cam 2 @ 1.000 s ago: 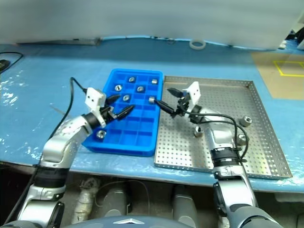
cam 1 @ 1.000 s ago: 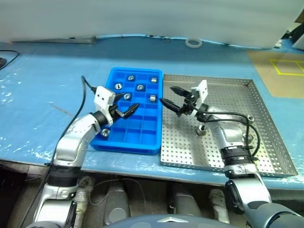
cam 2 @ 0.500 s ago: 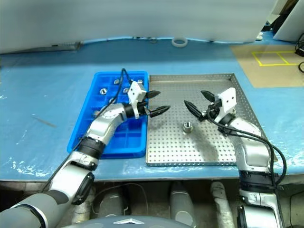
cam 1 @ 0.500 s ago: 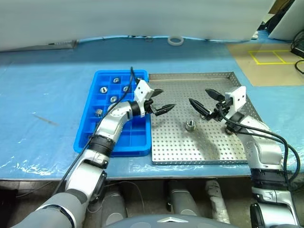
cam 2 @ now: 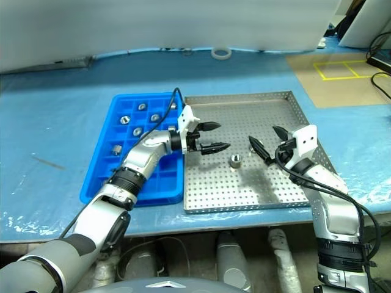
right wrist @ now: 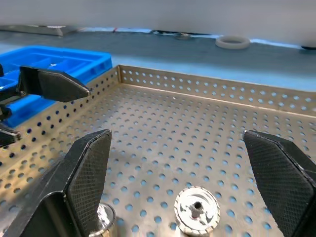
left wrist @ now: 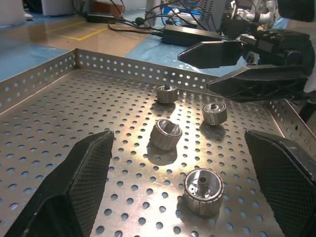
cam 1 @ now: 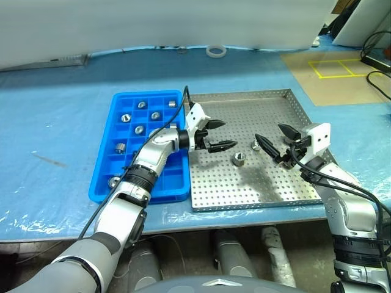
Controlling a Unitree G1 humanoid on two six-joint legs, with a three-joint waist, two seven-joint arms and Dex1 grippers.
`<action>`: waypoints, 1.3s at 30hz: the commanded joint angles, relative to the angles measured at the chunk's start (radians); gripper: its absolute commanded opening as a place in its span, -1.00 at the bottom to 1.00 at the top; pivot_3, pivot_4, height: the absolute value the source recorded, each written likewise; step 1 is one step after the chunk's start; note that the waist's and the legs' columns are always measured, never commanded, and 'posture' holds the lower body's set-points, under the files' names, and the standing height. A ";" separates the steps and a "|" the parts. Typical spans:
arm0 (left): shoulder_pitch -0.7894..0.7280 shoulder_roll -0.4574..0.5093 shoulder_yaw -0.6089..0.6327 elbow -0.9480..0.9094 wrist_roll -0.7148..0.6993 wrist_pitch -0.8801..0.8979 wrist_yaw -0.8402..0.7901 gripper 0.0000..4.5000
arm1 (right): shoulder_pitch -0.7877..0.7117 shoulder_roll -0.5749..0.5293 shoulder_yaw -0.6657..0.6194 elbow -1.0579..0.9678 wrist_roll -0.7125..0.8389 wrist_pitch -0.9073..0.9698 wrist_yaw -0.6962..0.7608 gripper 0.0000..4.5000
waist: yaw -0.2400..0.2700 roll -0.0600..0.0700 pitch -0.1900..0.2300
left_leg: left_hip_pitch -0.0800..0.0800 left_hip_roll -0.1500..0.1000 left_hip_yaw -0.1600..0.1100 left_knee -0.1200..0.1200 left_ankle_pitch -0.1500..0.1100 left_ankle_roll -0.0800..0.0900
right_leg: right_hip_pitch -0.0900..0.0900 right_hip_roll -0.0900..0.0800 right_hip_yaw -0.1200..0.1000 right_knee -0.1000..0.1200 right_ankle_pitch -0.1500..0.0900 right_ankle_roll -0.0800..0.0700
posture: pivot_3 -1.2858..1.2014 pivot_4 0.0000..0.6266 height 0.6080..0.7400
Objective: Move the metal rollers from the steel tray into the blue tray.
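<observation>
Left eye view: a blue-covered table [cam 1: 55, 116] is seen with the blue tray [cam 1: 122, 183] and the steel tray [cam 1: 269, 110] side by side, their long edges touching.
Blue tray: eight metal rollers [cam 1: 125, 118] are counted in its square compartments, most in the far rows, one near the front left corner.
Steel tray: four rollers are shown on the perforated floor in the left wrist view; one [cam 1: 239, 159] is seen lying between the two grippers, another [cam 1: 254, 145] just beside the right gripper's fingers.
Left gripper [cam 1: 219, 135]: it is held above the steel tray's left part, pointed toward the right gripper; the jaws are spread wide and nothing is held.
Right gripper [cam 1: 276, 141]: it is held above the steel tray's right part, pointed back toward the left gripper; the jaws are spread wide and nothing is held.
Tape ring [cam 1: 214, 51]: a white ring is seen at the table's far edge, well apart from both trays.
Floor marking [cam 1: 335, 67]: yellow squares are seen on brown board at the far right.
</observation>
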 commanded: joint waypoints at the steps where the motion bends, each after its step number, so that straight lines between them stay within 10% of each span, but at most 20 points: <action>1: -0.036 -0.011 -0.012 0.015 0.031 -0.052 0.000 0.99 | 0.011 -0.022 -0.029 -0.061 0.015 -0.004 -0.006 1.00 | -0.010 0.000 0.000 | 0.000 0.000 0.000 0.000 0.000 0.000 | 0.000 0.000 0.000 0.000 0.000 0.000 | -0.46 -0.52 1.00; 39: -0.125 -0.061 -0.078 0.193 0.196 -0.119 0.036 0.99 | -0.051 -0.067 -0.006 -0.001 0.005 -0.008 0.031 1.00 | -0.068 0.000 0.000 | -0.005 -0.002 -0.001 0.004 -0.003 0.004 | 0.000 -0.003 -0.003 -0.002 0.000 0.000 | -0.45 -0.52 1.00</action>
